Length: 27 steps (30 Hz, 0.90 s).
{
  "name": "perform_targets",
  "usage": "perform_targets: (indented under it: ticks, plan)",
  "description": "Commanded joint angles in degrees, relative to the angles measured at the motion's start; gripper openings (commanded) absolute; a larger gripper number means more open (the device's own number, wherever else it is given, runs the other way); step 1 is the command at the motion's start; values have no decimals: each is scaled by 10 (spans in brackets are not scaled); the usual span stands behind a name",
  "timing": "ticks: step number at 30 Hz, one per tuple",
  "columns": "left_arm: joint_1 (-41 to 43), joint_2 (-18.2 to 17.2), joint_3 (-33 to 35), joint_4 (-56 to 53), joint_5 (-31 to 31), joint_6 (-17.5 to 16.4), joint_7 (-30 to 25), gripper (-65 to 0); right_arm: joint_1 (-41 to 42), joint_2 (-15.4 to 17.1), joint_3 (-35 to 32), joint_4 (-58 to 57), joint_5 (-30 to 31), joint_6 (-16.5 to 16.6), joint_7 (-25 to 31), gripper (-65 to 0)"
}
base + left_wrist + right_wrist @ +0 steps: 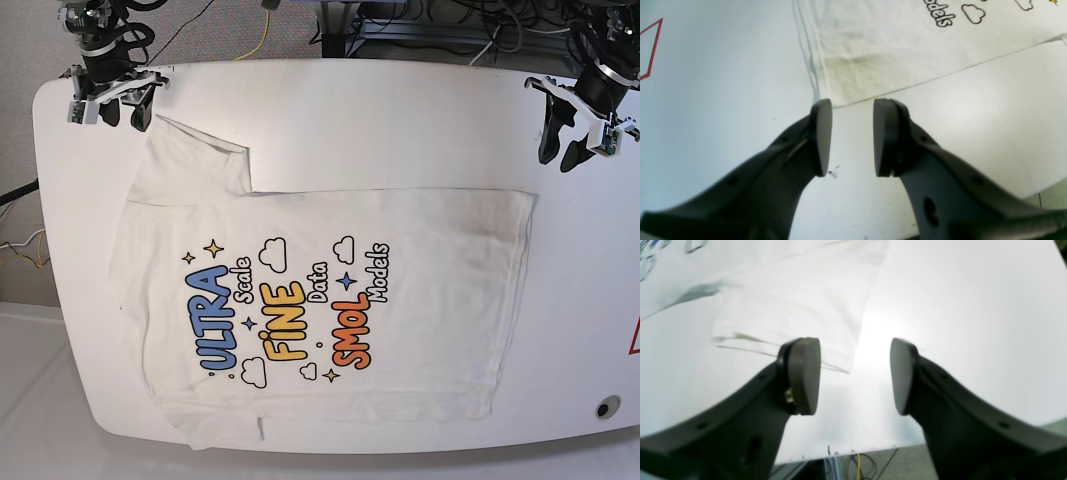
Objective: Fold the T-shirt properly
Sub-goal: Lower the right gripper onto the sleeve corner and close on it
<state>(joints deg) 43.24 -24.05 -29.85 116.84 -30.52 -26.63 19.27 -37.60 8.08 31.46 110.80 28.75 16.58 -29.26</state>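
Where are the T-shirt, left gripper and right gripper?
T-shirt [330, 300]: base view, printed chest.
Left gripper [852, 136]: left wrist view, gap between open pads.
Right gripper [855, 375]: right wrist view, gap between open pads.

The right wrist view is blurred, smearing the shirt [790, 306] print at far left; the left wrist view crops "Models".

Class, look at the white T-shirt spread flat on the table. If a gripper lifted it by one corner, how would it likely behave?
The T-shirt would probably droop and hang, not hold its shape: it lies thin and flat with soft wrinkles near its hem. It is likely light for its size, being a single spread layer. Pushed across the smooth table, it would probably bunch up.
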Motion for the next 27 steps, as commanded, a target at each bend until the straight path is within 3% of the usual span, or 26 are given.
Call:
perform_targets:
  ticks: [1, 13, 19, 23, 27]
  plan:
    - [3, -9, -7, 11, -9, 1, -16, -466, 4, 3, 5, 3, 5, 4, 11, -338]
    - [-19, -9, -3, -7, -12, 7, 13, -441, 35, 12, 7, -39, -13, -2, -18, -340]
    - [-11, -6, -6, -8, -14, 4, 11, -439, 73, 37, 44, -32, 100, 6, -82, -339]
    - [-9, -5, -6, -7, -14, 4, 13, -438, 100, 50, 58, -48, 178, 24, -110, -339]
    - [-13, -3, -9, -5, -14, 5, 9, -437, 121, 65, 58, -81, 216, 53, -115, -336]
